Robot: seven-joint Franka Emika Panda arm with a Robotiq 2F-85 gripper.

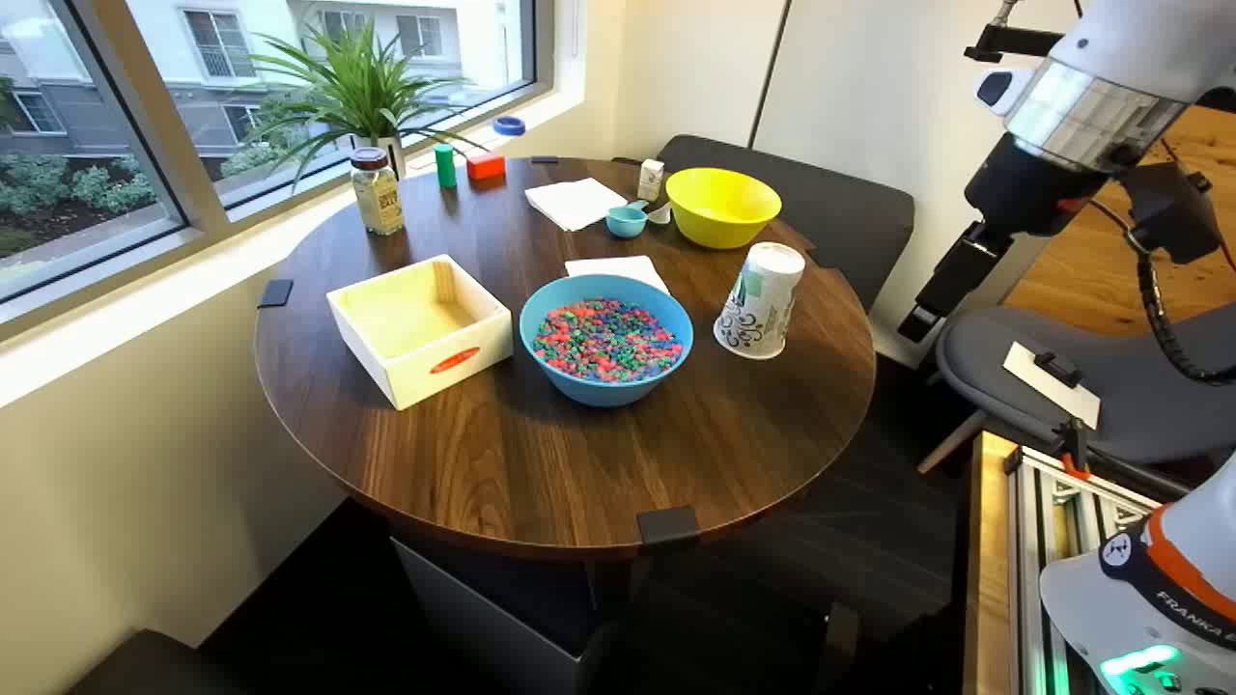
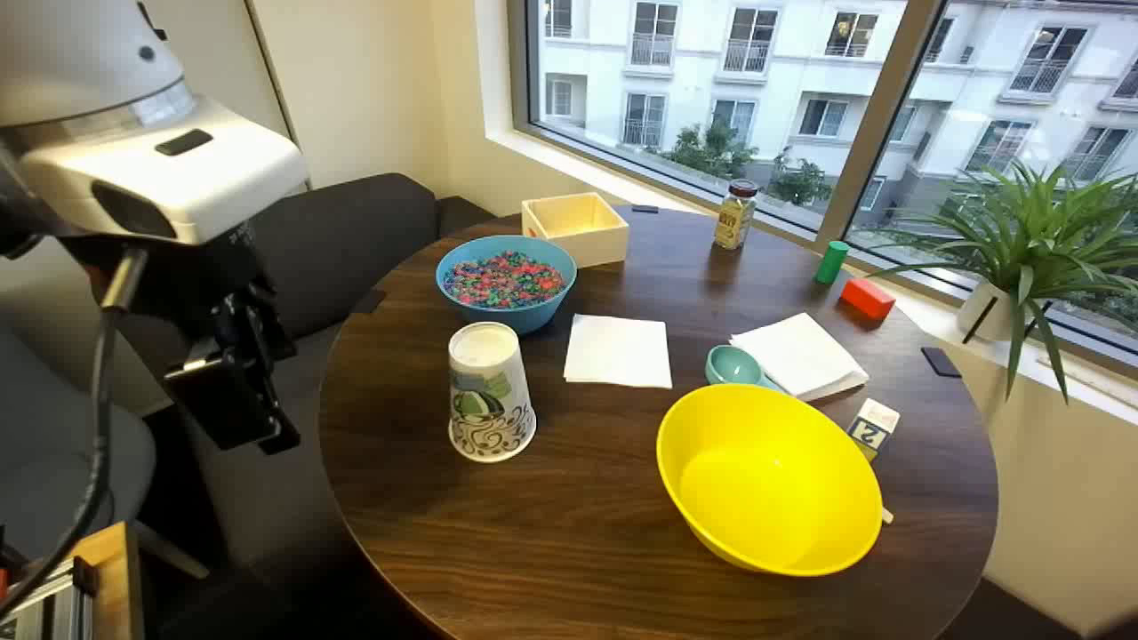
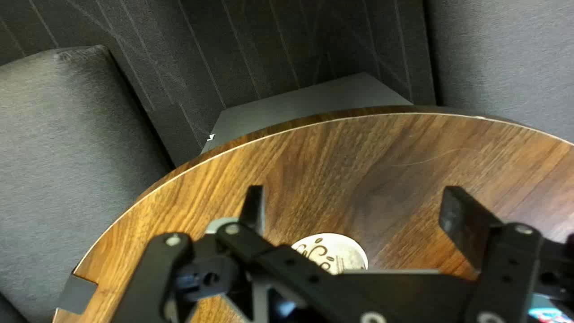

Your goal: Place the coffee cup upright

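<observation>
The coffee cup (image 1: 763, 301) is white with grey swirls and a green patch. It stands upside down on the round wooden table, wide rim down and narrow base up. It also shows so in an exterior view (image 2: 491, 396). In the wrist view, part of the cup (image 3: 337, 252) shows behind the gripper's linkage; the rest is hidden. My gripper (image 3: 352, 208) is open, with nothing between its fingertips. In an exterior view the gripper (image 1: 922, 323) hangs in the air beside the table, apart from the cup. It also shows in an exterior view (image 2: 253, 431).
A blue bowl of coloured bits (image 1: 606, 386) stands near the cup. A yellow bowl (image 2: 765, 498) and teal scoop (image 1: 626, 222) are on the table. A wooden box (image 1: 454, 362), white napkins (image 2: 618, 351), a spice jar (image 1: 377, 198) and small blocks (image 1: 486, 167) stand farther off.
</observation>
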